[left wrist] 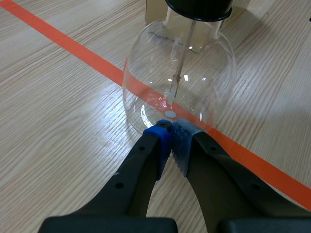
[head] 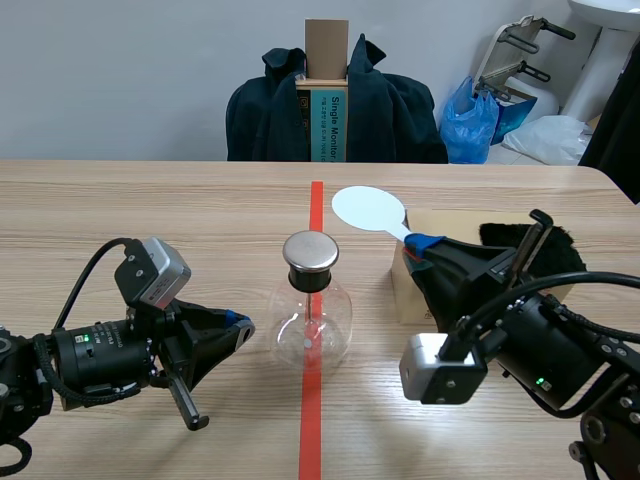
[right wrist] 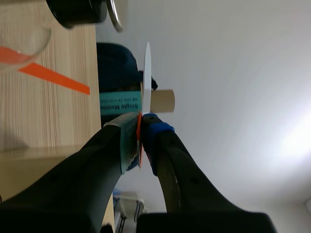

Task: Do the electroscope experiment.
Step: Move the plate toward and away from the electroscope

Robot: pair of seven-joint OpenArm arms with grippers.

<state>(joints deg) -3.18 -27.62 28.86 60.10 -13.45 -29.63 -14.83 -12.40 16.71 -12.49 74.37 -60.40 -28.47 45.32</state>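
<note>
A glass electroscope [head: 312, 318] is standing at the middle of the table [head: 150, 210], right on the orange-red tape line [head: 311, 430]. It is a round, clear flask that is carrying a black stopper [head: 311, 278] and a flat metal cap [head: 311, 251].

The left gripper [head: 240, 322] is hovering low over the table just beside the flask's base, its fingers pressed together on nothing. The right gripper [head: 425, 243] is hovering over a pale box [head: 455, 222] to the flask's right, clamping the thin handle of a white paddle [head: 369, 209]. The paddle's round blade is sticking out toward the far side of the table.

The left wrist view is showing, from close up, a thin rod [left wrist: 179, 73] hanging from the stopper inside the flask, with the left gripper's blue pads meeting ahead of the glass wall. The right wrist view is showing the paddle edge-on, as a thin white sliver between the pads, with the cap off to the side of the gripper.
</note>
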